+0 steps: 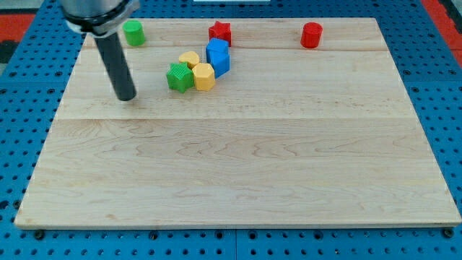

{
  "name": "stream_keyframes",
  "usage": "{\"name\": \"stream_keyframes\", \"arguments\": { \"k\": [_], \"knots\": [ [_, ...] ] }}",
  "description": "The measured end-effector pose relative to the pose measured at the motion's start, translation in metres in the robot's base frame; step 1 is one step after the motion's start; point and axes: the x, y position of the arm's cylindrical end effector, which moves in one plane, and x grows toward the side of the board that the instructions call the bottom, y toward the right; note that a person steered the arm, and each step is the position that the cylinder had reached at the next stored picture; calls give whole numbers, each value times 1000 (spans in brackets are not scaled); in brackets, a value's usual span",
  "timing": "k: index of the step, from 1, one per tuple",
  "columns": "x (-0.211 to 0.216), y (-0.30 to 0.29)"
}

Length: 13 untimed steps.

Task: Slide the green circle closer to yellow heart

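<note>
The green circle (pixel 133 32) stands near the board's top left corner. The yellow heart (pixel 189 59) sits in a cluster right of it, touching a green star (pixel 179 76), a yellow hexagon (pixel 204 76) and blue blocks (pixel 218 56). My tip (pixel 127 97) rests on the board below the green circle and left of the green star, apart from both. The rod rises toward the view's top left.
A red star (pixel 220 32) sits above the blue blocks at the top edge. A red cylinder (pixel 311 35) stands at the top right. The wooden board (pixel 238 166) lies on a blue perforated base (pixel 14 144).
</note>
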Motion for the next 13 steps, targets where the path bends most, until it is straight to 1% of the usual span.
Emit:
{"name": "stream_keyframes", "arguments": {
  "k": [1,3,7,8,10,11,12,13],
  "knots": [
    [-9,-13],
    [-53,-12],
    [-58,-8],
    [-81,-14],
    [-184,-52],
    [-199,-19],
    [-158,7],
    [-130,21]
  ]
}}
